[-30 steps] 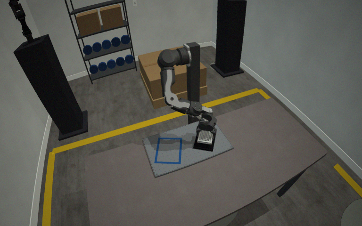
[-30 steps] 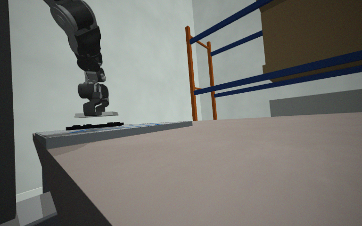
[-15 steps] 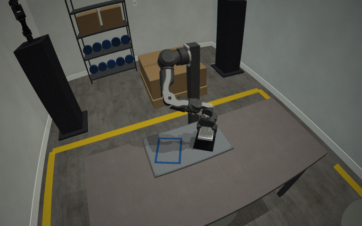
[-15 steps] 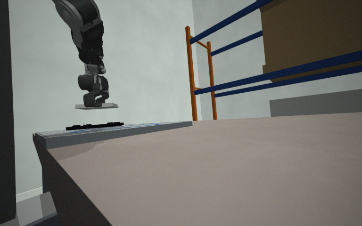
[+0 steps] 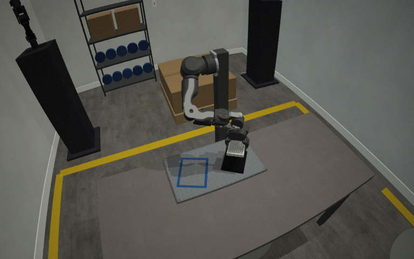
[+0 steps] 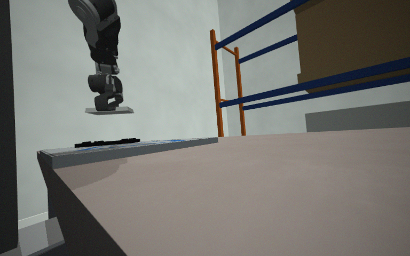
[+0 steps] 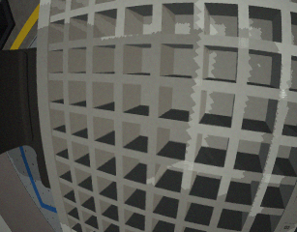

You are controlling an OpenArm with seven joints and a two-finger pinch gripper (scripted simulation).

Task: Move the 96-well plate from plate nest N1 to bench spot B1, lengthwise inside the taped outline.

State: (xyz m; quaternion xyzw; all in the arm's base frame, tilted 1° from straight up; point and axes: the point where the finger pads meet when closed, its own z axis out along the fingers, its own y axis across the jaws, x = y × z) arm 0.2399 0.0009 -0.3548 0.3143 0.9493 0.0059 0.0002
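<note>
My gripper (image 5: 236, 141) is shut on the white 96-well plate (image 5: 235, 148) and holds it level in the air, well above the black plate nest N1 (image 5: 234, 163). In the low side view the plate (image 6: 109, 111) hangs flat under the gripper (image 6: 107, 103), with a clear gap down to the nest (image 6: 107, 143). The wrist view is filled by the plate's grid of wells (image 7: 174, 116). The blue taped outline B1 (image 5: 192, 172) lies empty on the grey deck (image 5: 214, 170), to the left of the nest; a corner of it shows in the wrist view (image 7: 34, 177).
The arm's black mounting post (image 5: 221, 93) stands just behind the deck. Cardboard boxes (image 5: 196, 89) sit on the floor behind it. Yellow floor tape (image 5: 171, 136) runs along the table's far side.
</note>
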